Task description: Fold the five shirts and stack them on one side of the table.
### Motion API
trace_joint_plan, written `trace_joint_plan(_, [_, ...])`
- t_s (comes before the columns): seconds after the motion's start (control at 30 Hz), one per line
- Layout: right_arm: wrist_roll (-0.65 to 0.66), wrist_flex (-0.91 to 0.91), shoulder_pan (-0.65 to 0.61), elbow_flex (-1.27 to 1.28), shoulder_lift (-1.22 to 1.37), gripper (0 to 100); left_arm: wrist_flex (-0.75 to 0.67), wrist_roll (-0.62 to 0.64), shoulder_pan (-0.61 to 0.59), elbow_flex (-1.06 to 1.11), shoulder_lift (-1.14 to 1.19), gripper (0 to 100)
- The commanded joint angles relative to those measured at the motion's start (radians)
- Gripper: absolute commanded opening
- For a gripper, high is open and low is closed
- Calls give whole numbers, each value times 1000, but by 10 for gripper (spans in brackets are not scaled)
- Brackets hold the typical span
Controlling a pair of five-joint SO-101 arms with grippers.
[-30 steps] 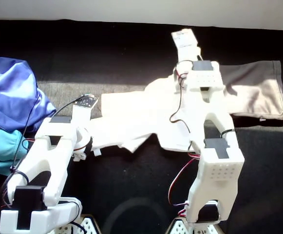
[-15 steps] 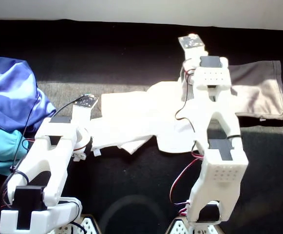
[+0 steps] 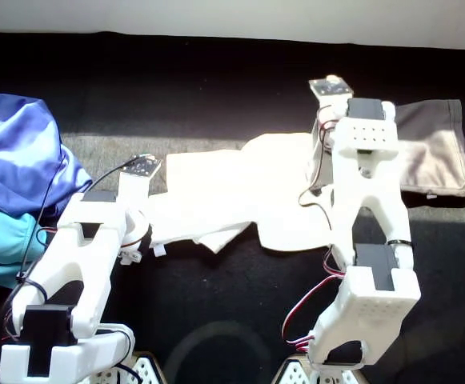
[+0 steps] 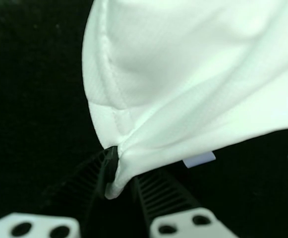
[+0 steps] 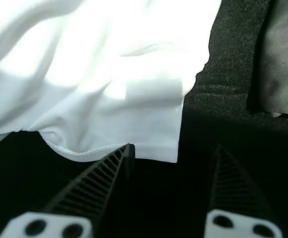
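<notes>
A white shirt (image 3: 232,192) lies crumpled across the middle of the dark table. In the left wrist view my left gripper (image 4: 120,171) is shut on a hem corner of the white shirt (image 4: 193,74), beside a small label (image 4: 199,159). The left arm (image 3: 96,232) stands at the shirt's left end. My right gripper (image 5: 172,151) is open and holds nothing; it hangs just above the dark cloth off the right edge of the white shirt (image 5: 99,74). A grey shirt (image 3: 436,152) lies flat to the right of the right arm (image 3: 364,160) and shows as grey cloth (image 5: 282,59).
A heap of blue shirts (image 3: 16,152) with a teal one (image 3: 4,240) under it lies at the table's left edge. A pale wall strip (image 3: 232,16) runs along the back. Bare dark cloth (image 3: 216,320) lies between the two arm bases.
The right arm has swung to the right, toward the grey shirt, off the white shirt's middle. The left arm and its hold on the shirt are unchanged.
</notes>
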Motion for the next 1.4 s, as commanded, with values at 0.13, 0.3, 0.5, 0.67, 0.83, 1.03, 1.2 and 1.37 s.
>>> trace_joint_plan(0.13, [-2,-36,4,163,-64,228,-17,5,-8,7,8,10])
trace_joint_plan(0.3, [-3,-124,13,269,-62,181,-17,5,-8,7,8,10])
trace_joint_plan(0.5, [-3,-255,12,380,-62,181,-17,5,-8,7,8,10])
trace_joint_plan(0.67, [-3,-338,16,443,-61,181,-17,5,-8,7,8,10])
trace_joint_plan(0.83, [-3,-378,18,478,-61,181,-17,5,-8,7,8,10])
trace_joint_plan(1.03, [-3,-321,18,447,-70,181,-17,5,-8,7,8,10])
trace_joint_plan(1.2, [-3,-246,48,366,-70,181,-17,5,-8,7,8,10])
trace_joint_plan(1.37, [-3,-252,84,326,-62,181,-17,5,-8,7,8,10])
